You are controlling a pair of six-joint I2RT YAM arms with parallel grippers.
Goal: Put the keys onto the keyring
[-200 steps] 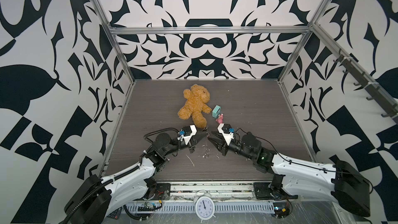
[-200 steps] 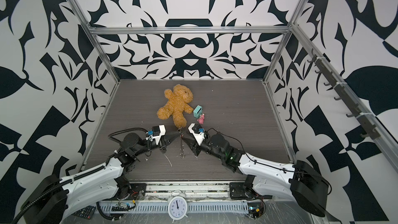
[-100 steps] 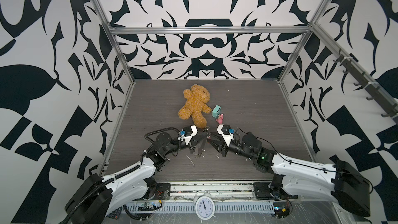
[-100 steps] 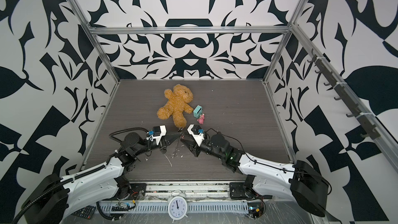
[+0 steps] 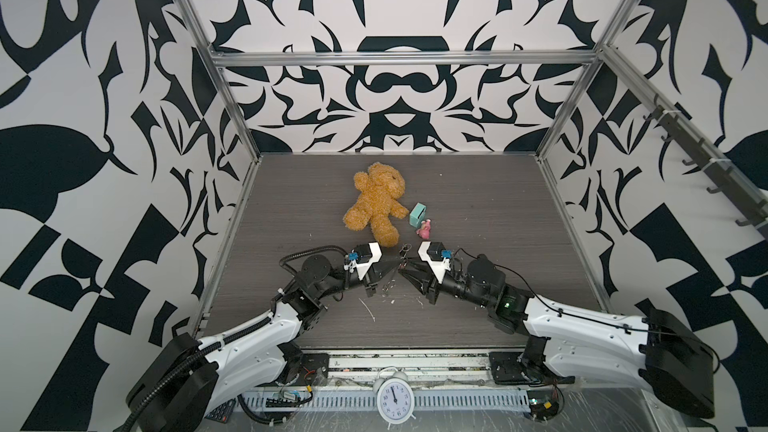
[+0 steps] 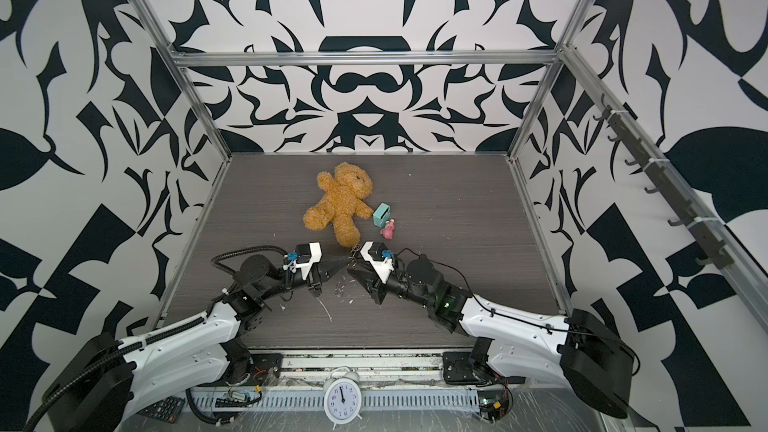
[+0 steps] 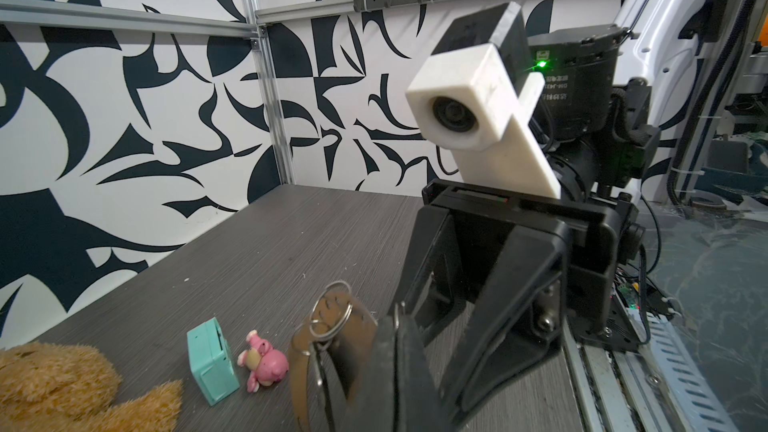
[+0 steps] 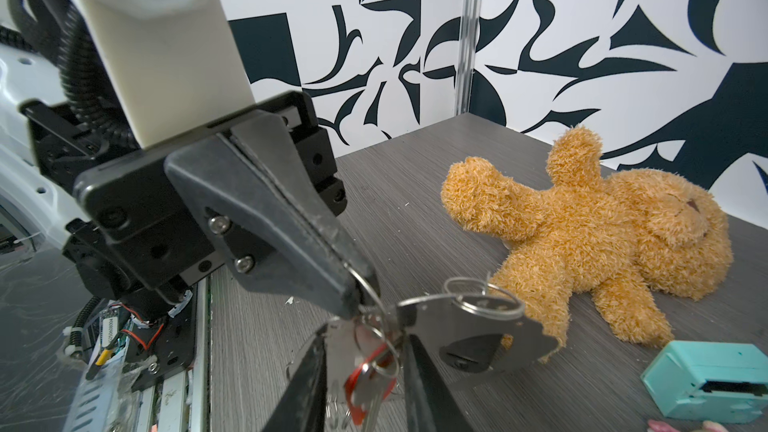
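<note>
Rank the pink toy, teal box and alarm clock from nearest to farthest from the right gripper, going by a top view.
From the right gripper:
1. pink toy, just behind it.
2. teal box, slightly farther back.
3. alarm clock, beyond the table's front.

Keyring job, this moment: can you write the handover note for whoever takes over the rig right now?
Left gripper: shut, pinching one thin ring of the keyring at its tip.
Right gripper: open, fingers either side of the hanging keys, not clearly clamped.
Strap: hangs beside the keys, carrying the bigger ring.
Done: ring and keys are together between both grippers; the red key seems to hang from a small ring.
Left: confirm every key is threaded; too tangled to tell.
</note>
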